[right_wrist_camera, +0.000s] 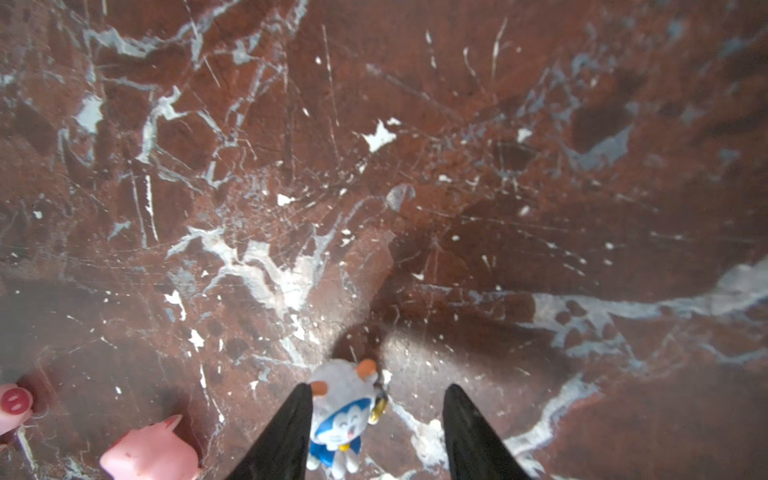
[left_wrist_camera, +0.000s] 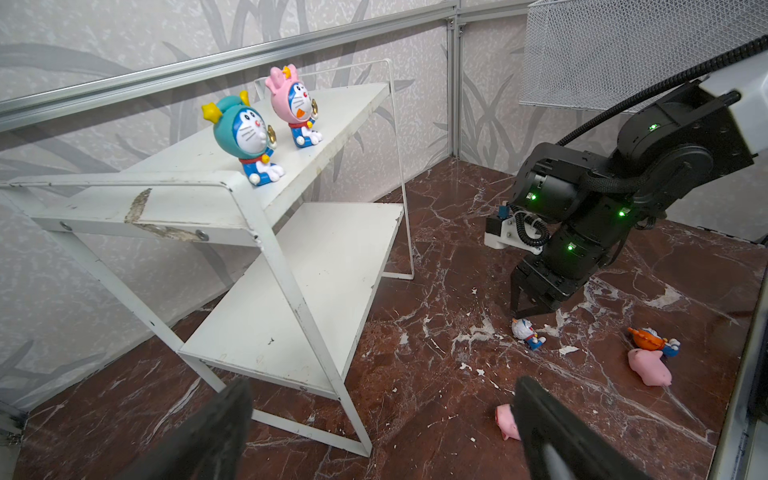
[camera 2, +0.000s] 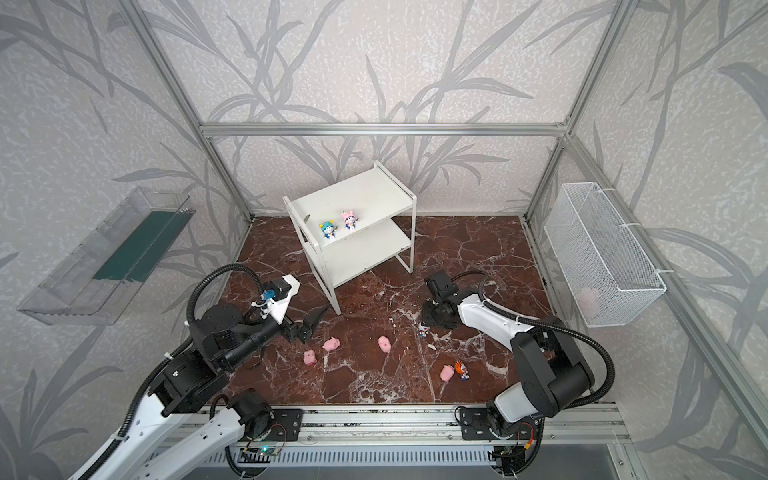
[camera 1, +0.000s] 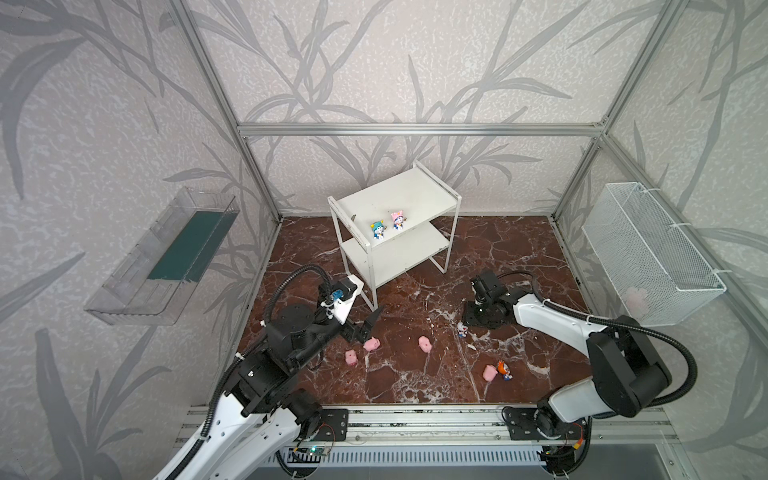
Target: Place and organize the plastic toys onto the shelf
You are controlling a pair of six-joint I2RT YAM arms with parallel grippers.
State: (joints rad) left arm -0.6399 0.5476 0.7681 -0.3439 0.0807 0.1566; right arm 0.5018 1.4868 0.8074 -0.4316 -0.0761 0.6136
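Observation:
The white two-tier shelf (camera 1: 399, 195) (camera 2: 357, 195) (left_wrist_camera: 324, 291) stands at the back. On its top board stand a teal-hat figurine (camera 1: 377, 231) (left_wrist_camera: 247, 139) and a pink-hat figurine (camera 1: 398, 220) (left_wrist_camera: 296, 106). A white-hat figurine (camera 1: 462, 331) (right_wrist_camera: 343, 411) lies on the floor between the open fingers of my right gripper (right_wrist_camera: 379, 388) (left_wrist_camera: 524, 313); neither finger touches it yet. An orange-hat figurine (camera 1: 504, 370) lies beside a pink pig (camera 1: 489, 372). More pigs (camera 1: 371, 344) (camera 1: 351, 357) (camera 1: 424, 343) lie on the floor. My left gripper (camera 1: 368, 328) (left_wrist_camera: 380, 386) hangs open and empty by the shelf's front leg.
A clear tray with a dark green panel (camera 1: 166, 257) hangs on the left wall. A white wire-mesh basket (camera 1: 648, 249) hangs on the right wall with a pale pink lump inside. The floor is dark red marble (camera 1: 415, 386), with a metal rail (camera 1: 415, 428) along its front.

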